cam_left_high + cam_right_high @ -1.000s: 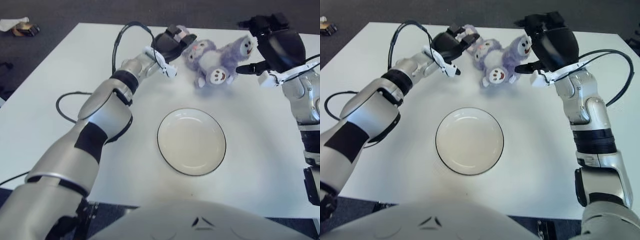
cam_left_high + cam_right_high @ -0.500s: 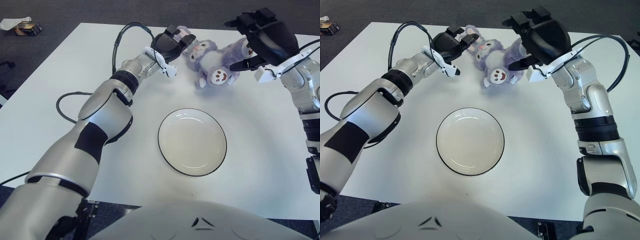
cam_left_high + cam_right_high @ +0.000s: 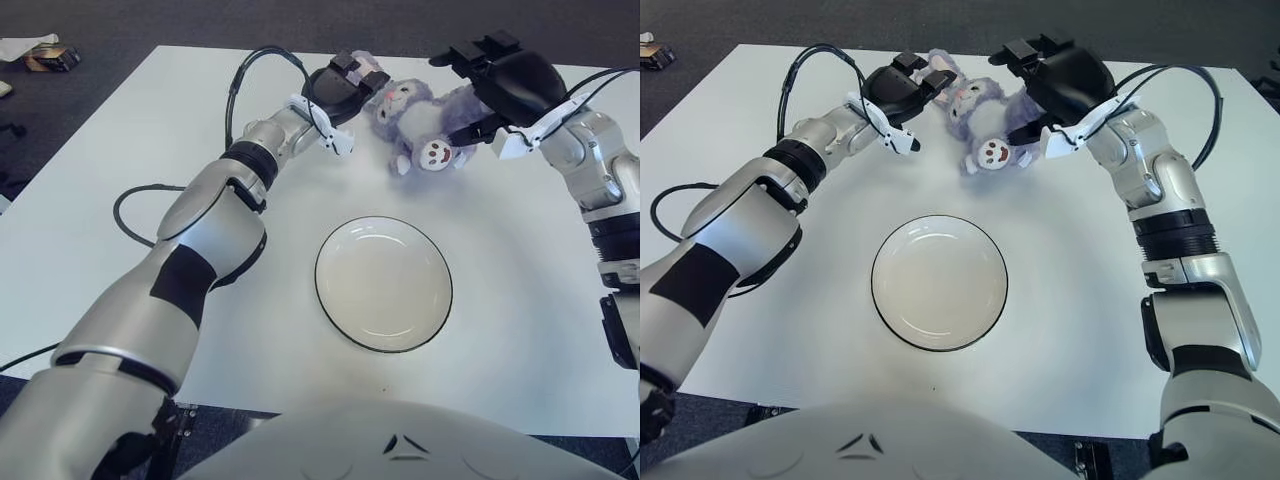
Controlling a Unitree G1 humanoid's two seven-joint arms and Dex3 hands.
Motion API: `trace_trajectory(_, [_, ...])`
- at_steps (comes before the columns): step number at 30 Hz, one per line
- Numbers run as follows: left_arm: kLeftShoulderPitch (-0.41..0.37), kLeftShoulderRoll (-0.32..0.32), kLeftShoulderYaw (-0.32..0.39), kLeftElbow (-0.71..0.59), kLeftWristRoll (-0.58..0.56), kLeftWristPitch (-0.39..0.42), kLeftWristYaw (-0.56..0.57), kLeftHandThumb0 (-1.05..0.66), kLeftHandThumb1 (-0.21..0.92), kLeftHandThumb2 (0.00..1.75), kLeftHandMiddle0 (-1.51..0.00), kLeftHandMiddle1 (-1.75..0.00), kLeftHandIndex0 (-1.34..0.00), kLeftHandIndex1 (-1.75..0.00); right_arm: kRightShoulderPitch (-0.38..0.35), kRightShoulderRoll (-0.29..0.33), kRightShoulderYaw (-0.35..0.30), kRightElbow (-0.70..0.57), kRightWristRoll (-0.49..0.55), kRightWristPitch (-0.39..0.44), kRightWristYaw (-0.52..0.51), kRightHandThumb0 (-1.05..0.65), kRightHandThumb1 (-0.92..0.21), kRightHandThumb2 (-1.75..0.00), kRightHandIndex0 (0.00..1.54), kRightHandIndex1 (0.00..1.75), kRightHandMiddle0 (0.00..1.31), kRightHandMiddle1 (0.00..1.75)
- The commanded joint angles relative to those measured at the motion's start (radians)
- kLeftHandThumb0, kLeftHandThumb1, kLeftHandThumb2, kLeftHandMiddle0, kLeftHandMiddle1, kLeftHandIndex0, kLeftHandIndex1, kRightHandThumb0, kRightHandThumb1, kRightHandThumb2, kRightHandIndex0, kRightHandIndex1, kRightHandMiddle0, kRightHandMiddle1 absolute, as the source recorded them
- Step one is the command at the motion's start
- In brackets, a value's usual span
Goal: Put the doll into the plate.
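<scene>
- Left eye view shows the doll, a purple plush with a white face, lying on the white table at the far side, well beyond the plate.
- My left hand is stretched far forward, the arm almost straight, and its fingers touch the doll's left side near the ear.
- I cannot tell if these fingers really grip the plush or only lean on it, because the hand covers the contact.
- My right hand comes from the right with the elbow bent and the wrist turned inward. It sits over the doll's right part, palm down.
- Its fingers are spread wide at the plush body, one thumb below at the doll's edge, so it is not yet grasping the doll.
- The plate is empty, near the table's middle, apart from both hands.
- A black cable lies on the table beside my left arm.
</scene>
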Motion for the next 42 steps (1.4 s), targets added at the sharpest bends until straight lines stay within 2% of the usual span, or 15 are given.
trace_trajectory(1, [0.009, 0.004, 0.0, 0.003, -0.005, 0.008, -0.01, -0.68, 0.49, 0.69, 0.0, -0.53, 0.0, -0.47, -0.031, 0.002, 0.015, 0.015, -0.012, -0.014, -0.017, -0.85, -0.65, -0.51, 0.12, 0.46, 0.0, 0.66])
trace_trajectory(9, [0.005, 0.013, -0.011, 0.002, 0.006, 0.006, -0.015, -0.64, 0.48, 0.75, 0.0, -0.46, 0.0, -0.42, -0.025, -0.005, 0.03, 0.009, -0.014, -0.019, -0.009, -0.85, -0.67, -0.51, 0.11, 0.46, 0.0, 0.74])
trace_trajectory(16, [-0.004, 0.02, -0.014, 0.0, 0.002, 0.008, -0.056, -0.67, 0.51, 0.73, -0.04, -0.28, 0.0, -0.33, -0.01, -0.005, 0.039, 0.026, -0.033, -0.033, -0.049, -0.81, -0.65, -0.52, 0.15, 0.52, 0.0, 0.82])
trace_trajectory(19, [-0.004, 0.035, -0.011, -0.02, 0.0, -0.009, -0.054, -0.71, 0.53, 0.7, -0.06, -0.28, 0.0, -0.32, -0.011, -0.002, 0.046, 0.038, -0.043, -0.032, -0.064, -0.8, -0.62, -0.55, 0.15, 0.56, 0.0, 0.86])
trace_trajectory(22, [0.001, 0.032, -0.011, -0.018, 0.001, -0.008, -0.04, -0.8, 0.62, 0.57, -0.06, -0.45, 0.0, -0.32, -0.014, -0.002, 0.056, 0.049, -0.06, -0.033, -0.078, -0.74, -0.53, -0.68, 0.12, 0.75, 0.0, 1.07])
trace_trajectory(25, [0.004, 0.032, -0.008, -0.019, -0.003, -0.011, -0.033, -0.84, 0.63, 0.51, -0.03, -0.62, 0.0, -0.39, -0.02, -0.009, 0.064, 0.046, -0.073, -0.033, -0.079, -0.64, -0.44, -0.81, 0.12, 1.13, 0.16, 1.29])
trace_trajectory(28, [0.007, 0.032, -0.004, -0.021, -0.008, -0.013, -0.033, -0.86, 0.63, 0.5, -0.02, -0.69, 0.0, -0.44, -0.025, -0.018, 0.068, 0.037, -0.08, -0.037, -0.071, -0.55, -0.38, -0.91, 0.14, 1.35, 0.26, 1.44])
trace_trajectory(29, [0.008, 0.031, -0.003, -0.021, -0.009, -0.013, -0.033, -0.87, 0.63, 0.49, -0.02, -0.7, 0.0, -0.45, -0.026, -0.019, 0.069, 0.038, -0.082, -0.038, -0.07, -0.51, -0.43, -0.91, 0.15, 1.44, 0.38, 1.49])
trace_trajectory(32, [0.01, 0.029, -0.001, -0.02, -0.012, -0.01, -0.031, -0.88, 0.63, 0.49, -0.01, -0.71, 0.0, -0.47, -0.025, -0.018, 0.069, 0.034, -0.086, -0.028, -0.063, -0.45, -0.48, -0.92, 0.18, 1.57, 0.52, 1.53])
trace_trajectory(34, [0.012, 0.026, 0.0, -0.017, -0.014, -0.007, -0.032, -0.88, 0.63, 0.49, -0.01, -0.71, 0.0, -0.48, -0.022, -0.016, 0.068, 0.027, -0.091, -0.014, -0.06, -0.23, -0.45, -1.03, 0.27, 1.61, 0.54, 1.61])
trace_trajectory(35, [0.012, 0.025, 0.0, -0.016, -0.016, -0.005, -0.032, -0.87, 0.63, 0.49, 0.0, -0.7, 0.0, -0.49, -0.021, -0.016, 0.068, 0.024, -0.093, -0.009, -0.059, -0.15, -0.39, -1.14, 0.36, 1.59, 0.58, 1.66])
trace_trajectory(38, [0.013, 0.024, 0.0, -0.015, -0.019, -0.004, -0.034, -0.86, 0.64, 0.5, 0.0, -0.67, 0.0, -0.51, -0.018, -0.015, 0.067, 0.018, -0.097, 0.0, -0.062, -0.05, -0.27, -1.29, 0.52, 1.54, 0.65, 1.72])
trace_trajectory(42, [0.012, 0.023, 0.001, -0.015, -0.024, -0.001, -0.039, -0.85, 0.65, 0.5, 0.0, -0.63, 0.0, -0.53, -0.012, -0.009, 0.063, 0.021, -0.097, 0.002, -0.09, -0.01, -0.15, -1.42, 0.67, 1.48, 0.71, 1.74])
